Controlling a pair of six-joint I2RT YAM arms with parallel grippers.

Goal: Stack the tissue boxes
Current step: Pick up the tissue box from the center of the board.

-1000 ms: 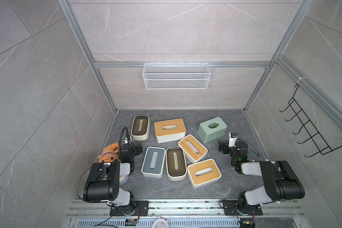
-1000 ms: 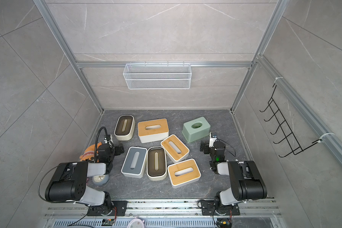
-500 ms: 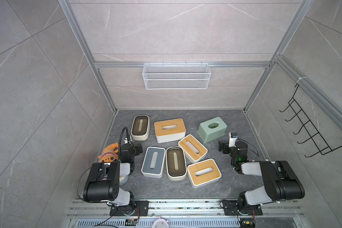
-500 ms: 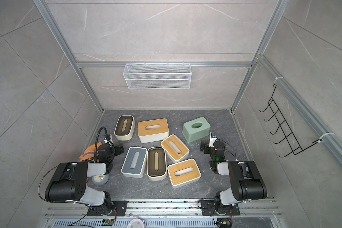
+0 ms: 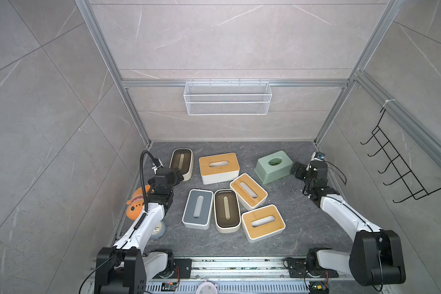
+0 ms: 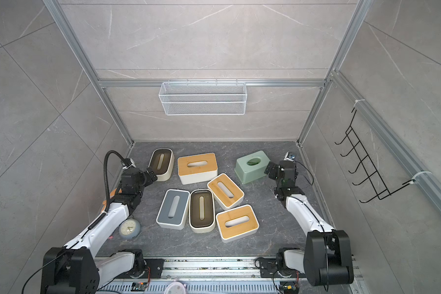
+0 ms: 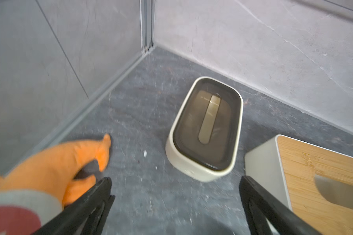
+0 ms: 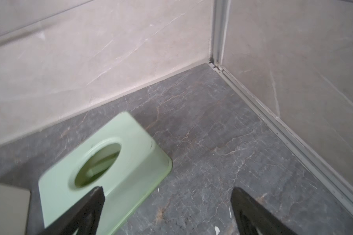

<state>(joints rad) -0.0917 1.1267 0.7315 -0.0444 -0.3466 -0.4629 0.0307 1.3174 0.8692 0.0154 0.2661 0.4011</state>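
Tissue boxes (image 5: 224,211) lie flat on the grey counter (image 5: 285,201), none on top of another. The left tool (image 7: 174,182) is spread wide and holds nothing; the cream box with the dark lid (image 7: 206,126) sits just in front of it, by the back corner. The right tool (image 8: 167,191) is spread wide too and holds nothing; the green box (image 8: 110,162) lies just beside it, and I cannot tell if they touch. The other five boxes sit in the middle, between the two tools.
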